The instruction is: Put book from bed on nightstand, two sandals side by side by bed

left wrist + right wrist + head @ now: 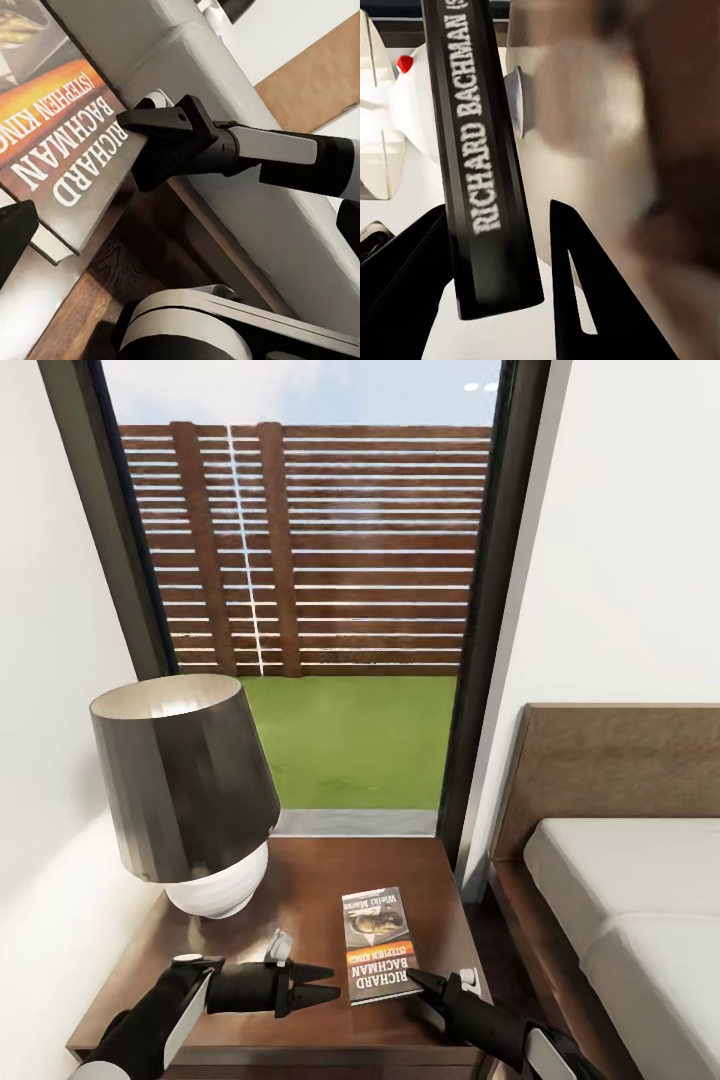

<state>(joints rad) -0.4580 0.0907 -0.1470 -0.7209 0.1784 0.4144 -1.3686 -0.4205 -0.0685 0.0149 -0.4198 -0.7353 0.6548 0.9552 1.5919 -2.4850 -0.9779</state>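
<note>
Nearest, at the nightstand's front edge: left black two-fingered gripper (322,983), fingers parted and empty, tips aimed at the near-left side of the book. Opposite, right black gripper (418,980), with fingers (585,292) spread either side of the book's spine as the right wrist view looks along them, holding it, one finger above and one below.

Between the two: small thin paperback with dark cover, orange band and white lettering (379,943), held just above the glossy dark-brown wooden nightstand (300,890), close to its front-right corner, cover up.

Legible on the cover: "RICHARD BACHMAN", "(STEPHEN KING)" on the orange band, a smaller line at the far end too small to read. On the spine in the right wrist view: "RICHARD BACHMAN".

Further back on the same top: lamp with dark grey tapered shade and white rounded base (185,790). To the right, low dark-brown wooden bed with bare light-grey mattress (630,900). Beyond, tall dark-framed window (300,560) onto grass and slatted brown fence.

Step in hand, judged: putting the book down on the nightstand, not yet released. Next: letting go, drawing both arms straight back clear of the book without nudging it off the edge, then turning away to find the sandals.
</note>
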